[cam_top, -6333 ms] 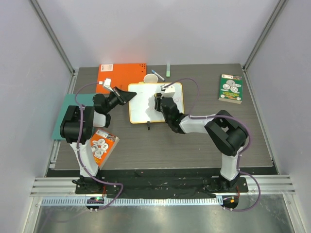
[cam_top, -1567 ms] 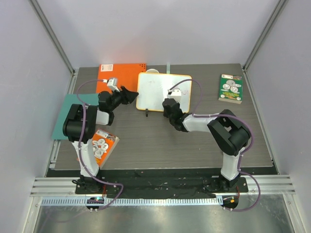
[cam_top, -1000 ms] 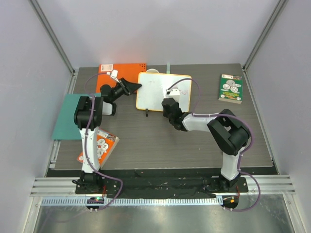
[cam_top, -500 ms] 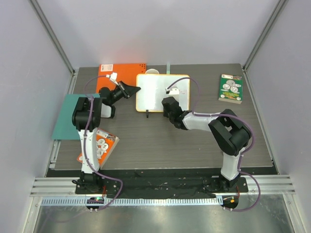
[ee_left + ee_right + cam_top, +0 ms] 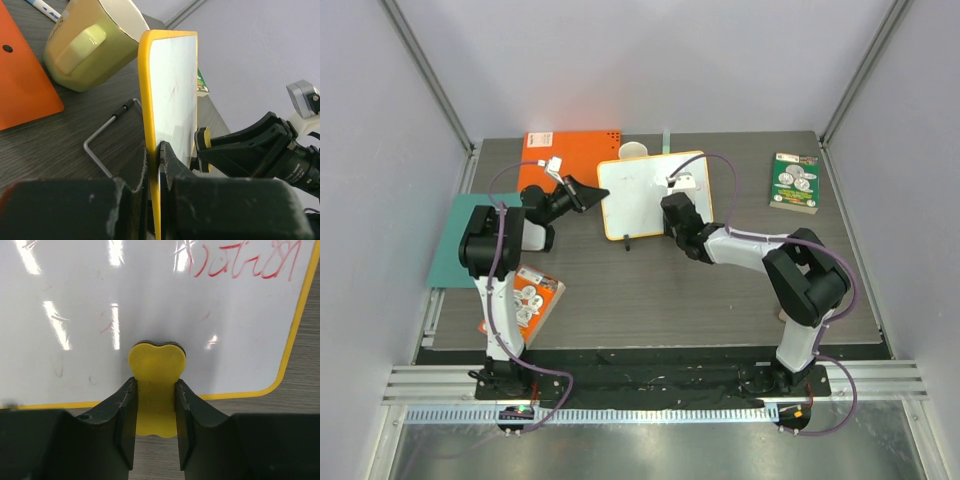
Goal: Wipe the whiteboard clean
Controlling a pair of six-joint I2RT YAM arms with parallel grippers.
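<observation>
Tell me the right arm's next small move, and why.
Probably slide the yellow eraser up across the whiteboard to the red scribbles. The right gripper holds the eraser against the board below that writing, which is not yet wiped, and the left gripper clamps the board's rim, steadying it.

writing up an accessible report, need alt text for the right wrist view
The right claw grips a yellow bone-shaped eraser set against the whiteboard, overlapping its lower yellow rim. Red scribbles show at the board's upper right, with faint red smudges lower down.
</observation>
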